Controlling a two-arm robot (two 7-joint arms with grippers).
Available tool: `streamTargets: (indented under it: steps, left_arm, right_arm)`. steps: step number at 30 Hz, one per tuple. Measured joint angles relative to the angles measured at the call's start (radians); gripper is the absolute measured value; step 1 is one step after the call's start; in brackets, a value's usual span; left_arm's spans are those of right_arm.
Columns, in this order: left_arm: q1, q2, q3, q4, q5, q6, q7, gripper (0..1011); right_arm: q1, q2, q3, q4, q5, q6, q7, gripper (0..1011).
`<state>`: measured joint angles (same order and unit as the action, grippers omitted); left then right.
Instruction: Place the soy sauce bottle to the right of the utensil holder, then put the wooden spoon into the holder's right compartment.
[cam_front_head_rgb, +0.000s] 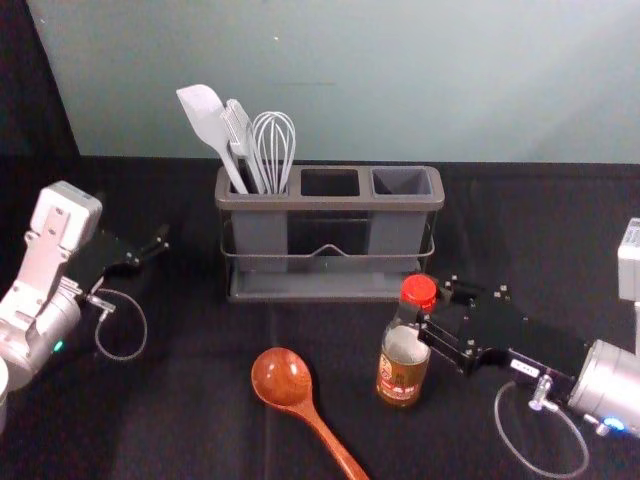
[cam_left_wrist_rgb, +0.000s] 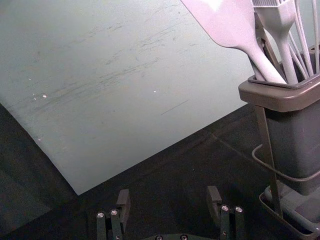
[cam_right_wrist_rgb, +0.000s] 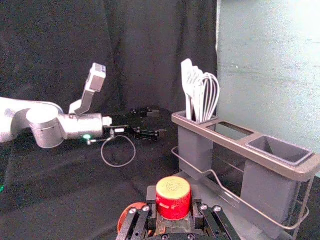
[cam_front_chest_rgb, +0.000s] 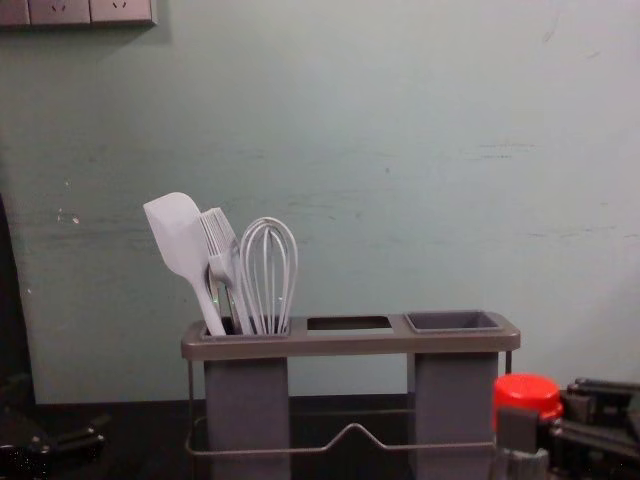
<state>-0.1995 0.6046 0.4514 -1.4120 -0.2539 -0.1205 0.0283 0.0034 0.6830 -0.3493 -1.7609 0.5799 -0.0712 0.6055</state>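
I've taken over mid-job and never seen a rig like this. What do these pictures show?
It's a two-armed robot. One camera looks down from its head, one forward from its chest, and one sits on each wrist.

On the black-covered table stands a grey utensil holder. Its left compartment holds a pale spatula, a pale brush and a pale wire whisk. A glossy reddish-brown wooden spoon lies in front.

The right gripper has its fingers closed around the neck of the red-capped soy sauce bottle, near the holder's right front. The left gripper is open, left of the holder.
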Motion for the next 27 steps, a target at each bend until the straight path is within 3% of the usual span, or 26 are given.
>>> streamTargets:
  steps: [9,16,23,27]
  left_arm:
    - [0.0,0.0,0.0,0.0,0.0,0.0,0.0,1005]
    - [0.0,0.0,0.0,0.0,0.0,0.0,0.0,1005]
    - [0.0,0.0,0.0,0.0,0.0,0.0,0.0,1005]
    - [0.0,0.0,0.0,0.0,0.0,0.0,0.0,1005]
  right_arm:
    - [-0.047,0.056,0.057,-0.07,0.024,0.029,-0.029,386]
    - [-0.111,0.094,0.158,-0.076,0.063,0.028,-0.07,386]
    - [-0.12,0.085,0.217,-0.015,0.079,0.016,-0.088,386]
    - [-0.092,0.065,0.22,0.03,0.079,0.008,-0.086,386]
